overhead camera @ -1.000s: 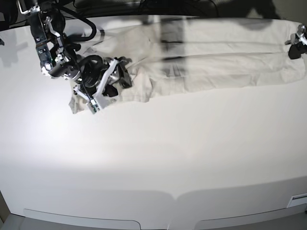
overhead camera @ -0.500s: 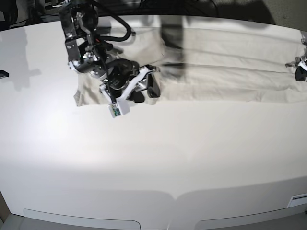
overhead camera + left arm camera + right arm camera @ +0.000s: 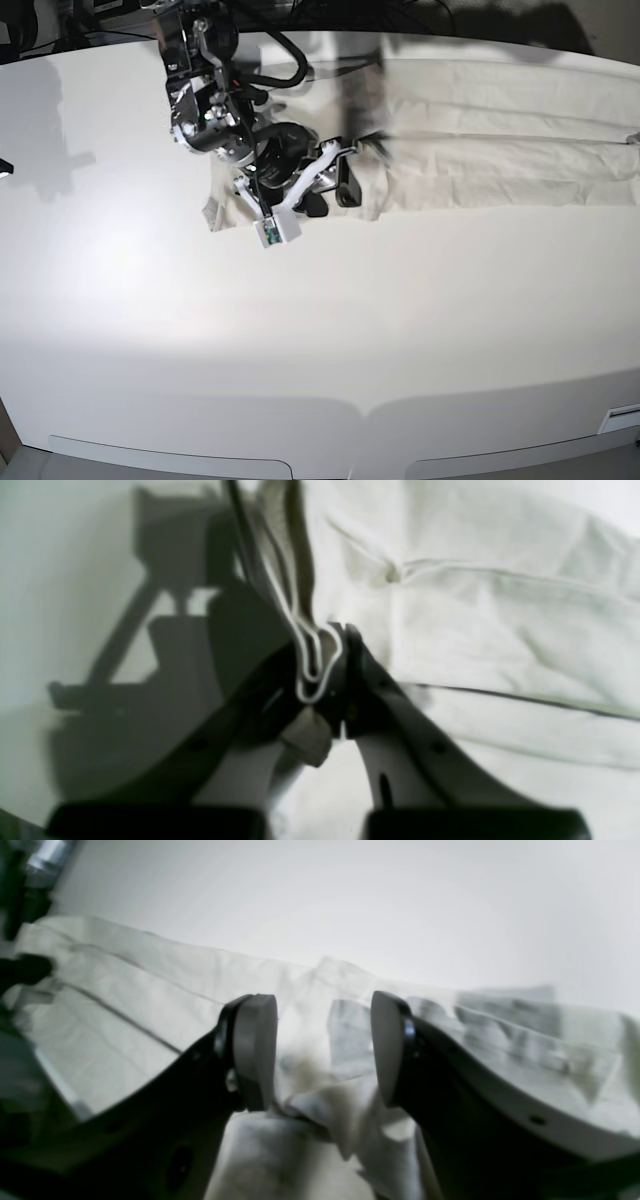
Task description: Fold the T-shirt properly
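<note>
Going left to right in the base view, finds a dark shadow [image 3: 50,130] at ten o'clock on the white counter [image 3: 320,320]. Next, at eleven o'clock, reaches in over the cloth with the right gripper [image 3: 322,1045]. Holds those jaws spread wide in the right wrist view, with wrinkled fabric visible between them and bunched folds toward six o'clock. Grips nothing there, as far as can be seen.

Spreads the pale beige T-shirt [image 3: 500,165] in a long, narrow band along the far side of the counter, from eleven o'clock round to two o'clock. Runs lengthwise folds and creases along the band, and ends near eleven o'clock in a rumpled part partly hidden behind the right gripper.

Leaves the left gripper [image 3: 325,680] outside the base view; in the left wrist view, presses its jaws together around layered edges of the T-shirt, just below centre. Stretches more creased cloth from there toward three o'clock, and casts a broad, dark shadow [image 3: 185,645] on the counter toward nine o'clock.
</note>
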